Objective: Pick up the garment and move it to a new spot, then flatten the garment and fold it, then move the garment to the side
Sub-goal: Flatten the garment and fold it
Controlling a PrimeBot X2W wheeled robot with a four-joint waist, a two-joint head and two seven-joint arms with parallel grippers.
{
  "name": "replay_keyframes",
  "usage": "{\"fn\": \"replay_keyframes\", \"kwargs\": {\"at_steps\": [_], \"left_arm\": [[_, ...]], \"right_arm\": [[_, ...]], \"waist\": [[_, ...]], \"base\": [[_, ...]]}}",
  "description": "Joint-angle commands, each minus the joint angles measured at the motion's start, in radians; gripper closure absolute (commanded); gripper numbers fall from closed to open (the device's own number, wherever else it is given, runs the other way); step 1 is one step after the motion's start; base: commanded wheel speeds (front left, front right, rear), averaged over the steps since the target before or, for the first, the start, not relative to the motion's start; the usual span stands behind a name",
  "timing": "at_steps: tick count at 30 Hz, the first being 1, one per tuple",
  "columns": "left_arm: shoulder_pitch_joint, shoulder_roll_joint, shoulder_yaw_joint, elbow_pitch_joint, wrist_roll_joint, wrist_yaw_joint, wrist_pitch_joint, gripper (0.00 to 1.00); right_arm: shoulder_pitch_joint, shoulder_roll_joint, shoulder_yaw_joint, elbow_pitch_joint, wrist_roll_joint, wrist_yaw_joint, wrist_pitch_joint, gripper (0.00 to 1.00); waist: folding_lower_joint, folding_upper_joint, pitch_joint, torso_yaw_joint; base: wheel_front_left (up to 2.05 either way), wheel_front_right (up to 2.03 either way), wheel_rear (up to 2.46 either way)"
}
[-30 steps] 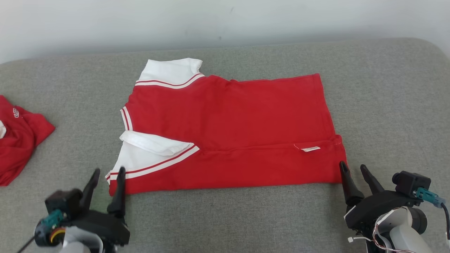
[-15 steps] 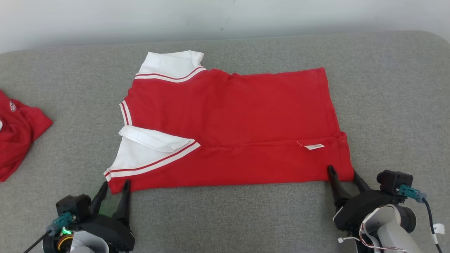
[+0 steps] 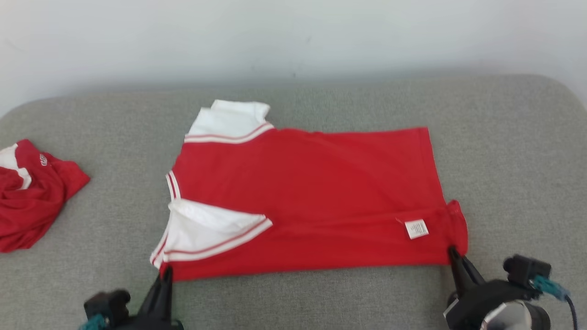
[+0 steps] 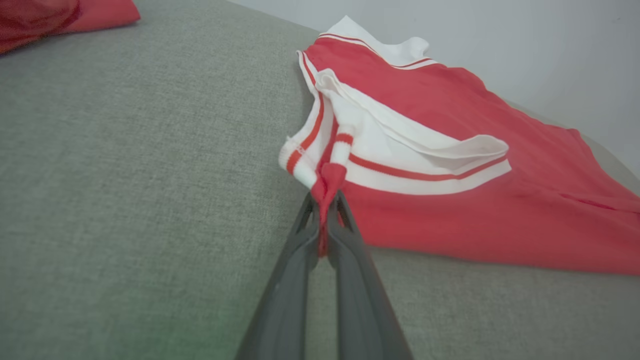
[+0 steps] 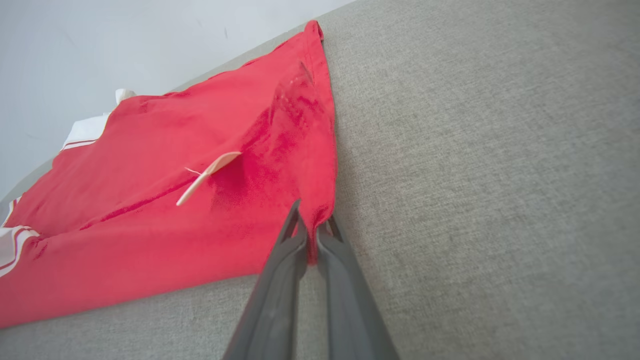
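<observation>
The garment is a red shirt with white, red-striped sleeves, lying spread on the grey cushion, near edge folded over with a white label showing. My left gripper is shut on the near left corner by the sleeve, cloth bunched between the fingers. My right gripper is shut on the near right hem corner, red cloth pinched between its fingers.
A second red garment lies crumpled at the far left of the cushion. A pale wall rises behind the cushion's far edge. Bare grey fabric lies to the right of the shirt and in front of it.
Both grippers went from open at the shirt's near corners to shut on them. The camera has tilted, so the whole scene sits lower in the picture.
</observation>
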Motion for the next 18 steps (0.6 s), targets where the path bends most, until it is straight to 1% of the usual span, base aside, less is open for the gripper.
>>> {"fn": "replay_keyframes", "kwargs": {"at_steps": [1,7,10,13,14,15,16,18], "left_arm": [[0.047,-0.004,0.006,-0.022,-0.004,0.006,-0.006,1.00],[0.191,-0.029,0.003,-0.125,0.013,0.028,-0.007,1.00],[0.240,-0.045,-0.009,-0.163,0.014,0.035,-0.007,1.00],[0.269,-0.052,-0.018,-0.184,0.015,0.040,-0.001,1.00],[0.272,-0.051,-0.020,-0.185,0.020,0.046,-0.001,1.00],[0.271,-0.046,-0.023,-0.189,0.031,0.052,-0.001,0.58],[0.270,-0.047,-0.023,-0.195,0.037,0.057,-0.002,0.00],[0.266,-0.043,-0.019,-0.208,0.056,0.066,-0.004,0.00]], "right_arm": [[0.037,-0.016,-0.009,-0.020,0.009,-0.002,0.000,1.00],[0.168,-0.041,-0.064,-0.122,0.008,-0.002,0.033,1.00],[0.226,-0.033,-0.101,-0.174,-0.007,-0.002,0.057,1.00],[0.274,-0.012,-0.132,-0.220,-0.022,-0.002,0.090,1.00],[0.282,-0.008,-0.142,-0.234,-0.035,-0.002,0.094,0.82],[0.287,-0.005,-0.149,-0.250,-0.052,-0.002,0.094,0.19],[0.293,0.003,-0.156,-0.261,-0.067,-0.002,0.097,0.00],[0.299,0.020,-0.168,-0.288,-0.093,-0.002,0.096,0.00]], "waist": [[0.0001,-0.0001,-0.042,0.009],[0.0001,-0.0001,-0.061,0.027],[0.0001,-0.0001,-0.063,0.033],[0.0001,-0.0001,-0.066,0.038],[0.0001,-0.0001,-0.068,0.039],[0.0001,-0.0001,-0.069,0.040],[0.0001,-0.0001,-0.072,0.040],[0.0001,-0.0001,-0.077,0.038]], "base": [[0.00,0.00,0.00],[0.00,0.00,0.00],[0.00,0.00,0.00],[0.00,0.00,0.00],[0.00,0.00,0.00],[0.00,0.00,0.00],[0.00,0.00,0.00],[0.00,0.00,0.00]]}}
